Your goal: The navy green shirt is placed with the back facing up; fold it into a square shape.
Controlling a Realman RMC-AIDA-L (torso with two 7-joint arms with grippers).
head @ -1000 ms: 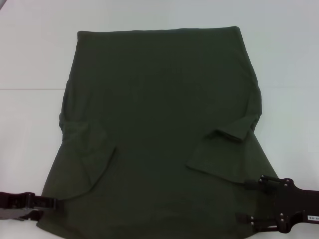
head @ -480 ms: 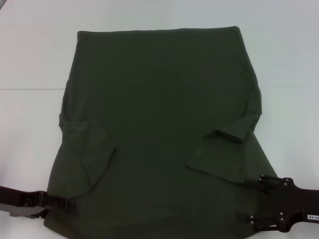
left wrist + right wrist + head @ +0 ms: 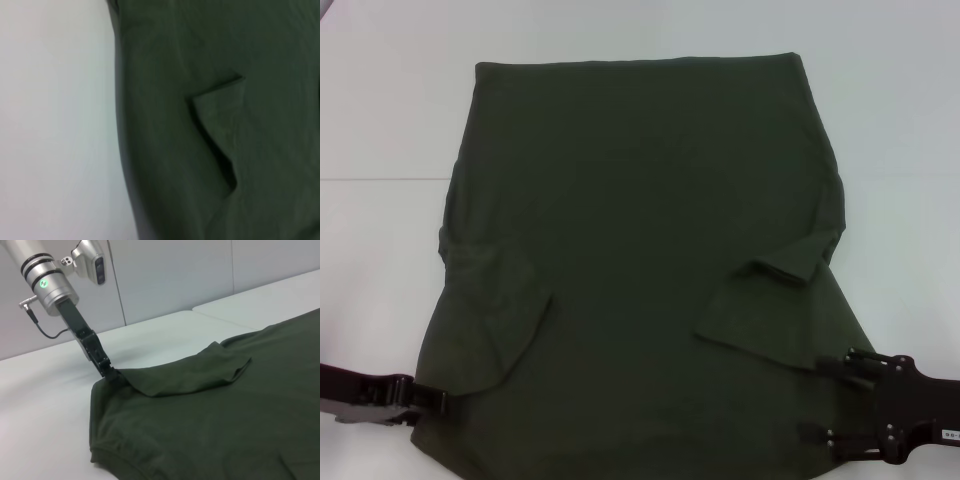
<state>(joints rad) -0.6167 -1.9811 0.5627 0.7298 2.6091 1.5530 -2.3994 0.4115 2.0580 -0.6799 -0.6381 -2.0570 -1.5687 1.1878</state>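
Navy green shirt (image 3: pixel 640 260) is laid flat on white counter (image 3: pixel 380 120), sleeves folded in. Left pincer (image 3: pixel 432 400) is closing on near-left shirt edge; right pincer (image 3: pixel 812 400) is spread apart over near-right corner.

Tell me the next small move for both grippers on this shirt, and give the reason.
Probably lift both near corners together and carry them toward the far hem. The navy green shirt lies flat on the table with both sleeves already folded inward. The left gripper sits at its near left edge, the right gripper at the near right corner, so a lengthwise fold looks next.
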